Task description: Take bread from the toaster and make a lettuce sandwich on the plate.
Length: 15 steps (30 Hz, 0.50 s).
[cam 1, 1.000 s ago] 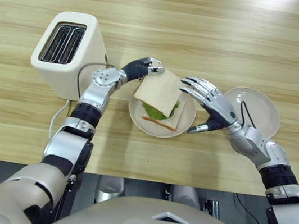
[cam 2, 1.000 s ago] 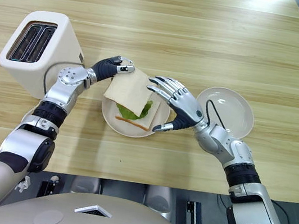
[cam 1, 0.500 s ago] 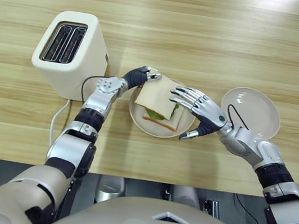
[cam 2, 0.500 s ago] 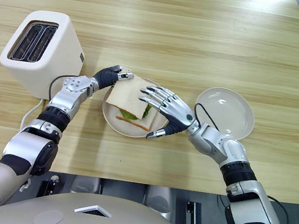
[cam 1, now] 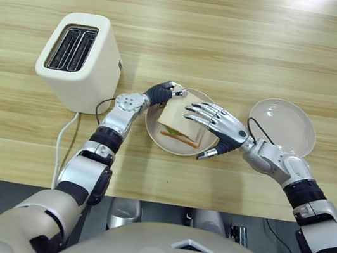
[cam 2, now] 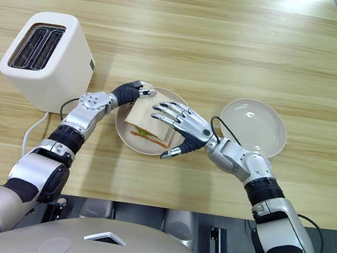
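A white plate (cam 1: 179,152) lies mid-table with the sandwich on it. The top bread slice (cam 1: 172,119) lies over green lettuce (cam 2: 144,132) and a bottom slice whose crust shows along the near edge. My left hand (cam 1: 163,91) is at the slice's far left corner, fingers curled on it. My right hand (cam 1: 215,125) hovers open with fingers spread over the sandwich's right half, hiding that side. The cream toaster (cam 1: 76,60) stands to the left, and both of its slots look dark.
An empty white plate (cam 1: 282,125) sits to the right, just behind my right forearm. The toaster's white cord (cam 1: 63,142) runs toward the table's near edge. Bare wooden tabletop (cam 1: 234,34) stretches beyond the plates.
The left hand lowered the top slice from a tilted hold down flat onto the lettuce. The right hand moved left from beside the plate to over the sandwich.
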Each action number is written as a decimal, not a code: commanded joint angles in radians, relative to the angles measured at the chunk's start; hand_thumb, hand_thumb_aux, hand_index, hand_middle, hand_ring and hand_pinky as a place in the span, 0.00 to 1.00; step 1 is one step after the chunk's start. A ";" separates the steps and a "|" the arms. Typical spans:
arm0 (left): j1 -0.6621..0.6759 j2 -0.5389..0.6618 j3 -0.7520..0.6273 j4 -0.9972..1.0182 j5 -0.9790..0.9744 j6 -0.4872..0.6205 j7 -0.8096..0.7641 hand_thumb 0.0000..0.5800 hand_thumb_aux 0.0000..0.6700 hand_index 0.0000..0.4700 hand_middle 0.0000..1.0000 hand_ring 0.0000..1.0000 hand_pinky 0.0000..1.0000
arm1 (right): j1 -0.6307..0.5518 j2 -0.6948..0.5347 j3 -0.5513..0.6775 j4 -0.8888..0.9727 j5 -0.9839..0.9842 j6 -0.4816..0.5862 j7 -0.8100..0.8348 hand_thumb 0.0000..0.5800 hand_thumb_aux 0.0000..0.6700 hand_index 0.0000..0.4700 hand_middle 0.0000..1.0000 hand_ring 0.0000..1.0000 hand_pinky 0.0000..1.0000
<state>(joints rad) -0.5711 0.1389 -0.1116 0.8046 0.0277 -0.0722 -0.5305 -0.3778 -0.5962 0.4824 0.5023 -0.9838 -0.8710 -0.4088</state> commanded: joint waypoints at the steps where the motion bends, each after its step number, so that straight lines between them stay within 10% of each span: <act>1: 0.005 -0.012 -0.008 -0.004 0.007 0.010 0.012 1.00 1.00 0.98 1.00 1.00 1.00 | -0.002 -0.001 0.015 -0.003 -0.003 0.012 0.010 0.00 0.00 0.00 0.00 0.00 0.00; 15: -0.011 -0.016 -0.053 0.045 0.088 -0.038 0.088 1.00 1.00 0.98 1.00 1.00 1.00 | -0.003 0.000 0.030 -0.002 0.013 0.022 0.075 0.00 0.00 0.00 0.00 0.00 0.00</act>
<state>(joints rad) -0.5738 0.1222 -0.1489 0.8256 0.0912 -0.1036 -0.4545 -0.3789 -0.5951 0.4993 0.5019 -0.9807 -0.8538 -0.3558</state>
